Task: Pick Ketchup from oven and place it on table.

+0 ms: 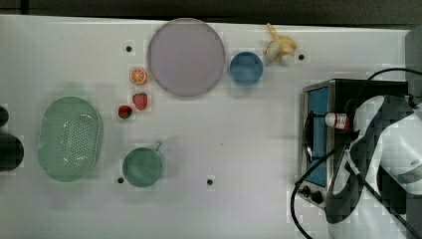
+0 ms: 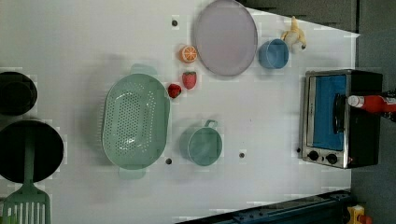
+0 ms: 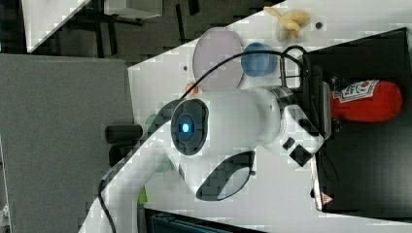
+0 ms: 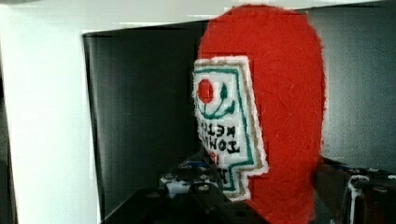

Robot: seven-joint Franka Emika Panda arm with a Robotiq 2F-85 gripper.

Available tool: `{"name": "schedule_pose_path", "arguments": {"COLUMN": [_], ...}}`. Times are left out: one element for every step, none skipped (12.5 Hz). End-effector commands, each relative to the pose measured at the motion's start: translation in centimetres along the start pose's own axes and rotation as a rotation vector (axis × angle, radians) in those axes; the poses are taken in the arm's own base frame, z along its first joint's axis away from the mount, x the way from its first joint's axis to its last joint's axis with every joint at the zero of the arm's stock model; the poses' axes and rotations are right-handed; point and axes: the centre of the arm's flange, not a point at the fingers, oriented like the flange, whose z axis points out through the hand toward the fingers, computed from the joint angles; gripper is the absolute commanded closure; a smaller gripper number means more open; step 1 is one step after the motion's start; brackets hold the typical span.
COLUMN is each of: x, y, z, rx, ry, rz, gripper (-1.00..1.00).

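The ketchup [image 3: 365, 101], a slim red bottle with a white-and-red label, lies on its side on the black top of the oven [image 2: 327, 119]. Its white cap [image 1: 330, 119] points toward the oven's bluish glass door [image 1: 318, 134]. My gripper [image 3: 323, 114] is at the bottle's neck end, and the white arm [image 1: 388, 144] covers most of the bottle in the top view. The wrist view looks along the ketchup [image 4: 280, 116] at close range, the dark oven top behind it. The white table [image 1: 249, 134] spreads out from the oven's door side.
On the table lie a lilac plate [image 1: 186, 56], a blue bowl [image 1: 246, 68], a banana [image 1: 279, 46], an orange half [image 1: 138, 76], two strawberries [image 1: 133, 106], a green mug [image 1: 143, 166] and a green colander [image 1: 69, 138]. Black cables [image 1: 318, 164] hang in front of the oven.
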Motion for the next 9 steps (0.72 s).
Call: {"name": "schedule_pose_path", "arguments": {"x": [0.4,0.2,-0.4,-1.0,-2.0,-3.5,-5.7,-8.5,-11.5], "y": [-0.3,-0.5,-0.7,-0.9,-1.1,-1.5,-2.2,-2.8,-3.1], "z": [-5.8,-8.0,-10.1,-12.0,-14.0,-15.9,-17.7,-19.5,-20.8], "rx": [0.046,0.055,0.058,0.045,0.023,0.005,0.012,0.026,0.026], "ry": [-0.032,-0.047,-0.057,-0.047,-0.019,0.005,0.001,-0.02,-0.048], "rz": [0.002,-0.008,-0.026,-0.059,-0.108,-0.171,-0.225,-0.274,-0.326], "gripper": [-0.27,-0.27,-0.27,-0.27,-0.27,-0.27,-0.27,-0.27,-0.27]}}
